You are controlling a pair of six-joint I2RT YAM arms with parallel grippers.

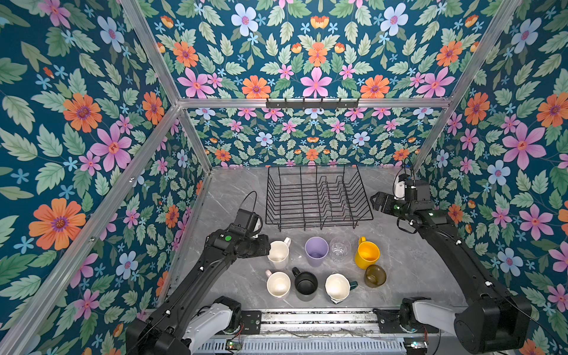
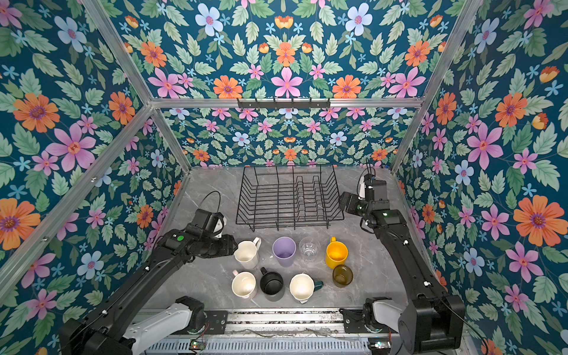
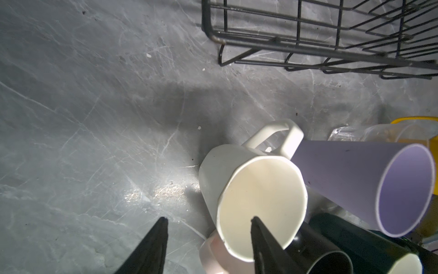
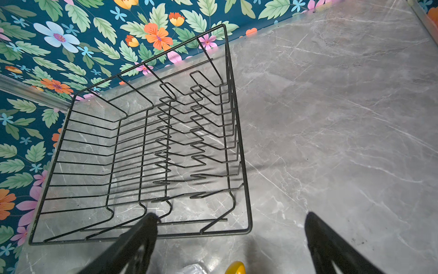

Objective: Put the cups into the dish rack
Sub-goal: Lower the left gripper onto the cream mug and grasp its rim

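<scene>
- Jaws of the left gripper (image 3: 208, 219) are closing beside the white handled mug (image 3: 251, 189).
- That mug sits on the grey marble-look tabletop (image 1: 233, 196) at 7 o'clock of the black wire dish rack (image 1: 316, 199).
- Lilac tapered tumbler (image 1: 316, 250) stands at the mug's 3 o'clock.
- Right gripper (image 4: 231, 214) gapes empty at the rack's 3 o'clock.
- Floral wallpaper (image 1: 316, 55) covers the walls.

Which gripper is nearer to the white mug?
Left. The left gripper hovers by the white mug; the right gripper hovers beside the rack, far from the mug.
</scene>
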